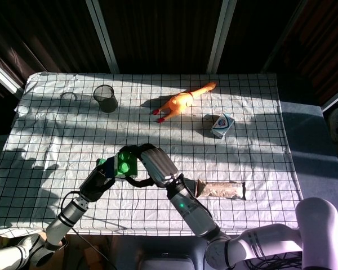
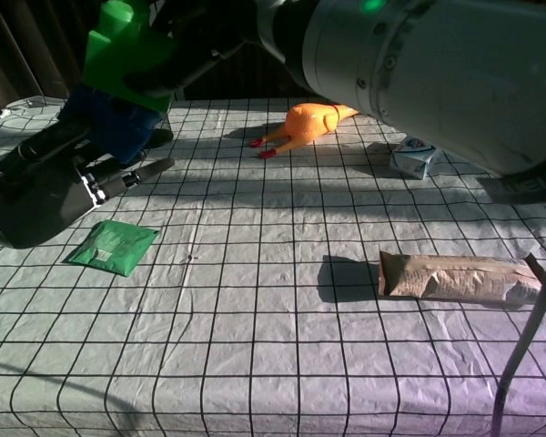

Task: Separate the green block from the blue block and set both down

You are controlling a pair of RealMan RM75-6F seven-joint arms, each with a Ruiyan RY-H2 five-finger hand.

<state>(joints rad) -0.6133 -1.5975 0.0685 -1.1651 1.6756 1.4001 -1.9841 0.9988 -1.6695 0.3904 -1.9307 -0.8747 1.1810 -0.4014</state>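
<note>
The green block (image 2: 118, 53) sits on the blue block (image 2: 116, 123), both held high above the table's left front and tilted. My right hand (image 2: 196, 32) grips the green block from the right; in the head view this hand (image 1: 149, 162) covers the green block (image 1: 125, 164) on its right side. My left hand (image 2: 45, 187) reaches up from below, its fingers (image 2: 132, 171) wrapped round the blue block. In the head view the left hand (image 1: 98, 179) is just left of the green block, and the blue block is almost hidden. The two blocks still touch.
A green sachet (image 2: 112, 246) lies on the checked cloth (image 2: 273, 364) under the hands. A brown packet (image 2: 460, 276) lies at right, a small carton (image 2: 411, 158) behind it. An orange rubber chicken (image 1: 183, 102) and a black mesh cup (image 1: 105, 98) stand at the back.
</note>
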